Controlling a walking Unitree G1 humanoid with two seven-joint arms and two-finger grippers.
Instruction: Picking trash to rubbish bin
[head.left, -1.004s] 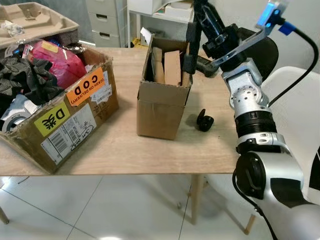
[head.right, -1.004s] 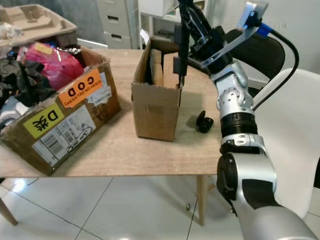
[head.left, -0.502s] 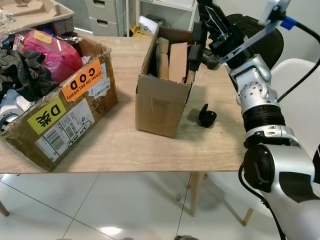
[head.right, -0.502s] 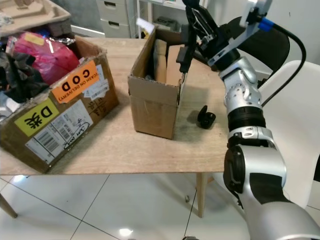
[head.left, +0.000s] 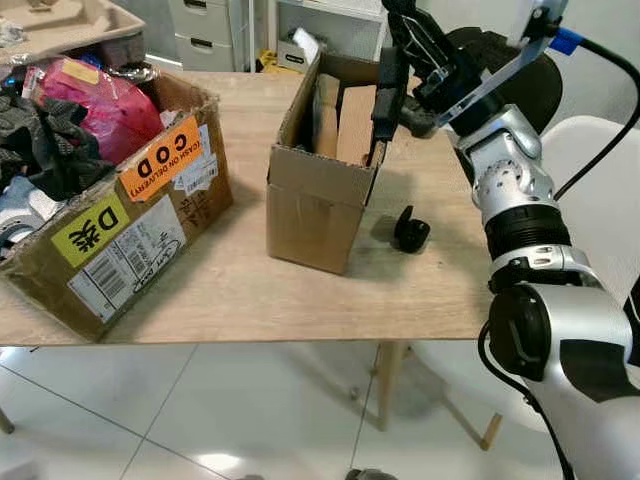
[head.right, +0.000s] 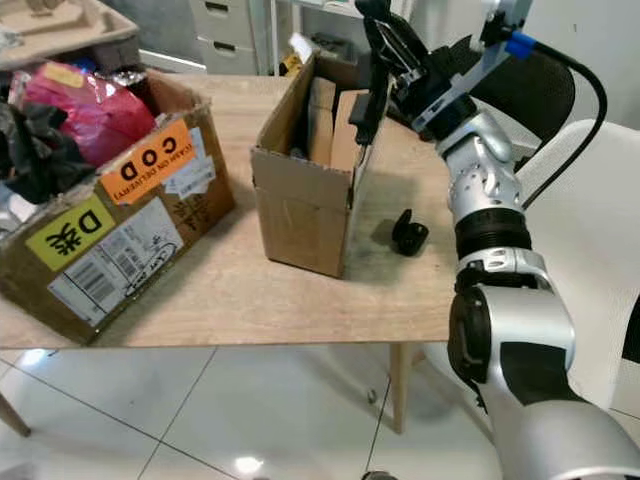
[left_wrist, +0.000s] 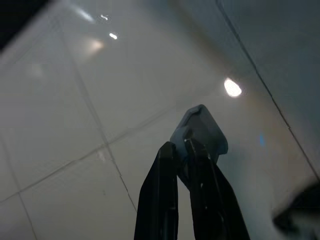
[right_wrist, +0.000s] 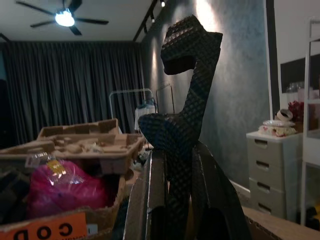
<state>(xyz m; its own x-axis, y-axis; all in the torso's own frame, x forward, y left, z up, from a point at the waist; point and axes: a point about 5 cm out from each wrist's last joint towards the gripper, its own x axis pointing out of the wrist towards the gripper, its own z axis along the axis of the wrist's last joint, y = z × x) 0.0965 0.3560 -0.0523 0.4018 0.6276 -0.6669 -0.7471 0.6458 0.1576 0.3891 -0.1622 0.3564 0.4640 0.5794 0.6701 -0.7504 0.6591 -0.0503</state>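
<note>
The right tool (head.left: 414, 28) is clenched on the lower end of a black textured strip (right_wrist: 187, 90), held upright just above the small open box (head.left: 320, 190), a piece that looks light, stiff and grippy; the left tool (left_wrist: 182, 200) hangs closed on a small grey piece

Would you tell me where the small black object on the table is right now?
The black object lies on the table, just right of the small box, below the right gripper.

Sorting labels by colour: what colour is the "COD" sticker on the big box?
Orange with black letters, clearest in the left eye view: COD sticker.
</note>
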